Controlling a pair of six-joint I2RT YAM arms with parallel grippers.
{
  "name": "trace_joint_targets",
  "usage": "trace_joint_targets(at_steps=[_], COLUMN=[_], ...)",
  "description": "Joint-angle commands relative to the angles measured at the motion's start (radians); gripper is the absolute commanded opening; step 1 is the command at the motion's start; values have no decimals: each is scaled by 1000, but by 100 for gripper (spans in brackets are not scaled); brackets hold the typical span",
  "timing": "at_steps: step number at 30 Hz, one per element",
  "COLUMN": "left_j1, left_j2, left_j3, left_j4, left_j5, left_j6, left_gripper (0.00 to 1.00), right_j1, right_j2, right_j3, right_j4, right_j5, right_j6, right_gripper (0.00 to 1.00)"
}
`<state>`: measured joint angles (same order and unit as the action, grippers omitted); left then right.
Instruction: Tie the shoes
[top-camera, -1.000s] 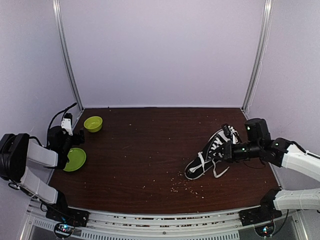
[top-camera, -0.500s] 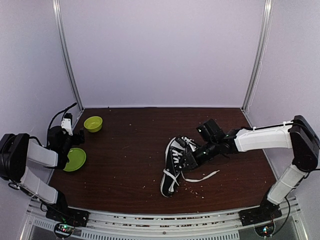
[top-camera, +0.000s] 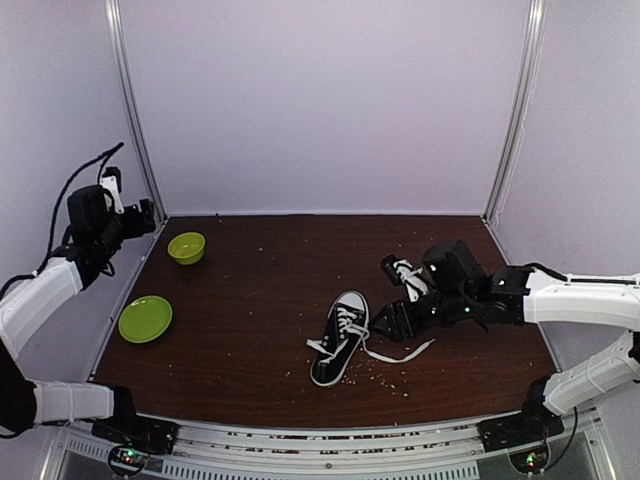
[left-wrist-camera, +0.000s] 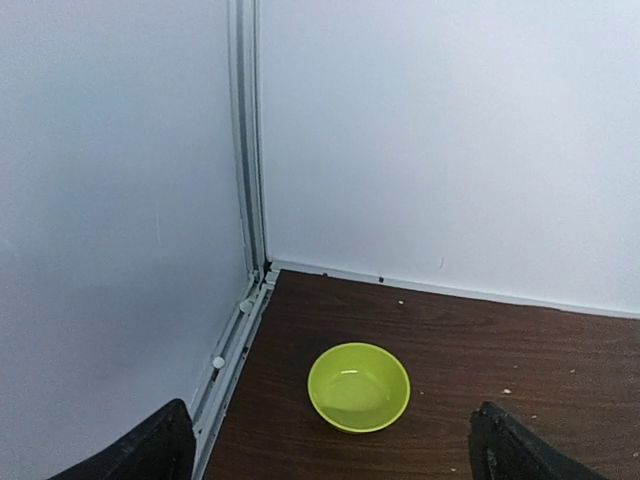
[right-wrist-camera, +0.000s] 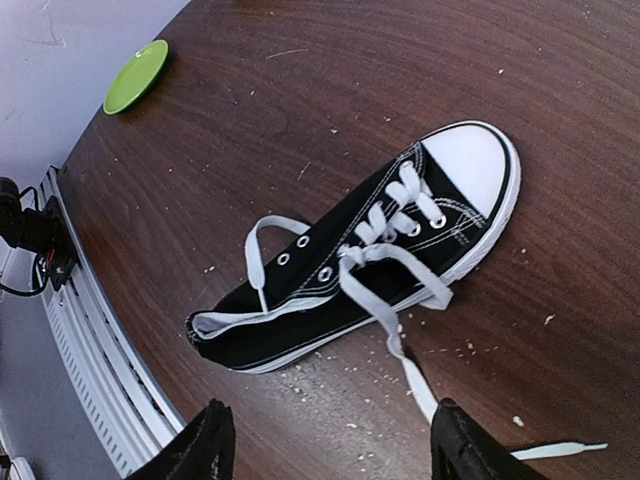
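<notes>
The shoe, a black low-top sneaker with a white toe cap and sole, rests on the dark table with its toe toward the back. Its white laces are loose. One lace trails right across the wood. The other makes a slack loop beside the eyelets. My right gripper stands just right of the shoe, open, with nothing between its fingers. The trailing lace runs past its right finger. My left gripper hangs raised at the back left corner, open and holding nothing.
A green bowl sits near the back left corner, below the left gripper. A green plate lies at the left edge. Crumbs are scattered around the shoe. A metal rail runs along the table's front edge.
My right gripper carried the shoe from the right side toward the middle, then opened and let it go. My left arm rose from beside the plate toward the back left corner.
</notes>
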<state>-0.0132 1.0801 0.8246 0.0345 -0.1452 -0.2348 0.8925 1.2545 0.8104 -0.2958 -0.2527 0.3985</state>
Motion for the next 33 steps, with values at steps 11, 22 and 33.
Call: trace_joint_targets(at_steps=[11, 22, 33], left_j1=[62, 107, 105], left_j2=[-118, -245, -273], left_j3=[417, 148, 158], left_j4=[-697, -542, -590], left_j5=[314, 246, 147], left_j6=[-50, -17, 15], left_gripper=[98, 98, 98], right_j1=[236, 359, 288], right_j2=[259, 505, 716], right_j3=[100, 455, 743], right_j4=[-29, -292, -423], right_j5=[336, 489, 550], right_j6=[594, 714, 436], right_gripper=[69, 84, 65])
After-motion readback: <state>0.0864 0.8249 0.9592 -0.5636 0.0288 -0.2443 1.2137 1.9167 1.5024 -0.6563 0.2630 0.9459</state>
